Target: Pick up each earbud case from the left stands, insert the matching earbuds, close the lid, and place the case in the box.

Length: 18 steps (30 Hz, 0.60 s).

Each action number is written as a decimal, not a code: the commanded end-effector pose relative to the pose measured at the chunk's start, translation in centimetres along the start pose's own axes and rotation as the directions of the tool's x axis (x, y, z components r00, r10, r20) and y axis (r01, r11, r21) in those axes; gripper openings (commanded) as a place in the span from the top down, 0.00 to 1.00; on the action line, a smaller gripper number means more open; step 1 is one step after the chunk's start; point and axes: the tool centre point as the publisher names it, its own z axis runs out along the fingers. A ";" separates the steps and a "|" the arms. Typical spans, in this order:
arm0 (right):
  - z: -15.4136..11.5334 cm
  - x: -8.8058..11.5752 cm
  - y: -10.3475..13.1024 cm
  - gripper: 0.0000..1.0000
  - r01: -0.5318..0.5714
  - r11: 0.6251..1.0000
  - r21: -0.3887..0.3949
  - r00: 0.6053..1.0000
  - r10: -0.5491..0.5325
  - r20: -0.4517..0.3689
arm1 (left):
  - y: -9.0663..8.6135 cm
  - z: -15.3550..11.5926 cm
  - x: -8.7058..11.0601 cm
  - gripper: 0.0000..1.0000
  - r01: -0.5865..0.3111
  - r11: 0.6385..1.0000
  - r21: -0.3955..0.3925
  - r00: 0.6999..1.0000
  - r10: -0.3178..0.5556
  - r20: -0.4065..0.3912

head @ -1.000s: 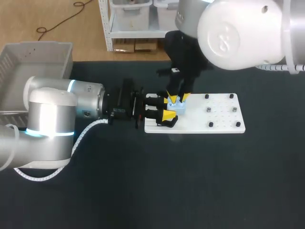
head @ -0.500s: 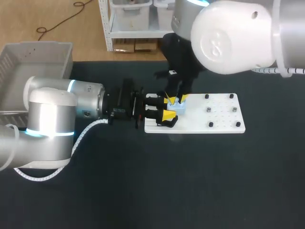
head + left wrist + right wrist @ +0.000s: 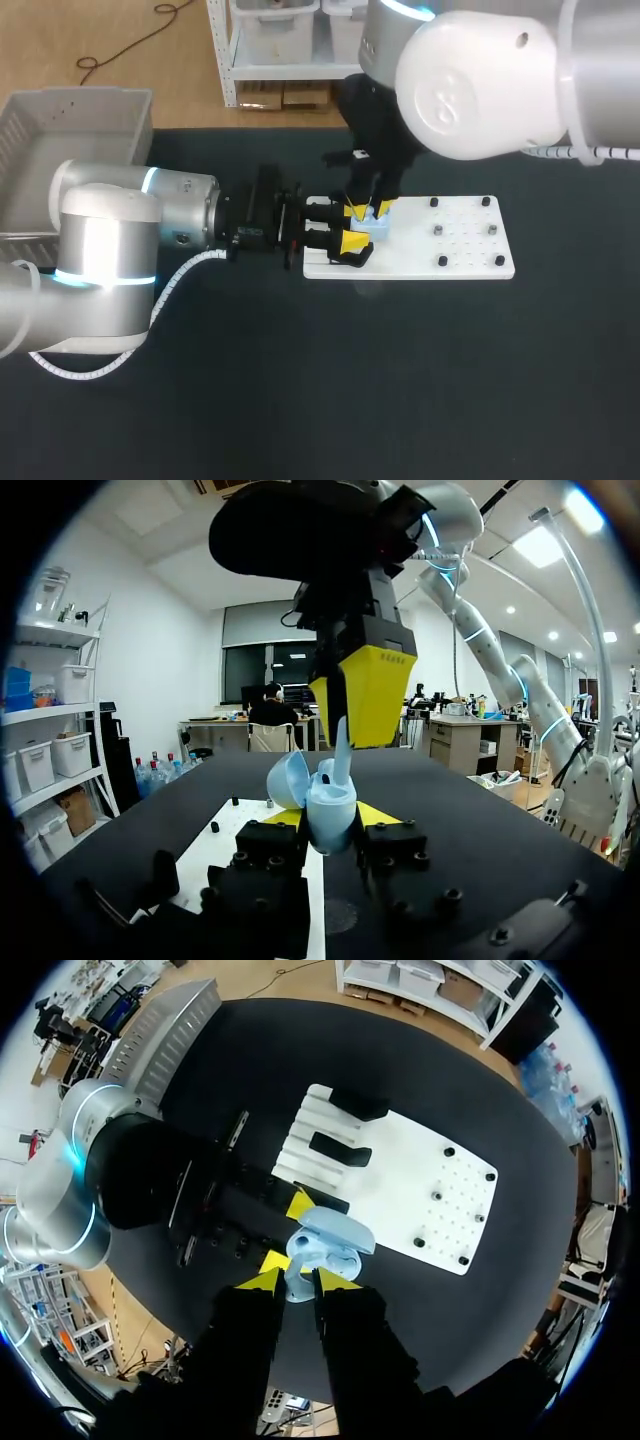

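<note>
The left tool (image 3: 330, 825) pinched the light-blue earbud case (image 3: 335, 1232), lid open, just above the left end of the white board (image 3: 460, 262) on the desk (image 3: 300, 380). Over that same end, the right tool (image 3: 298, 1282) pinched a light-blue earbud (image 3: 340, 755), its lower end inside the case.

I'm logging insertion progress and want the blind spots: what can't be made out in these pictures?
Head view: earbud case interior, hidden under right gripper.
Left wrist view: earbud seating, hidden behind the case wall.
Head view: box floor, partly covered by left arm, cut by edge.
</note>
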 end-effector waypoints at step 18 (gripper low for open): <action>0.6 -0.3 -0.3 1.00 -0.010 1.000 -0.009 1.000 0.009 -0.012 | 0.0 0.0 0.0 1.00 0.000 1.000 0.000 1.000 0.000 -0.002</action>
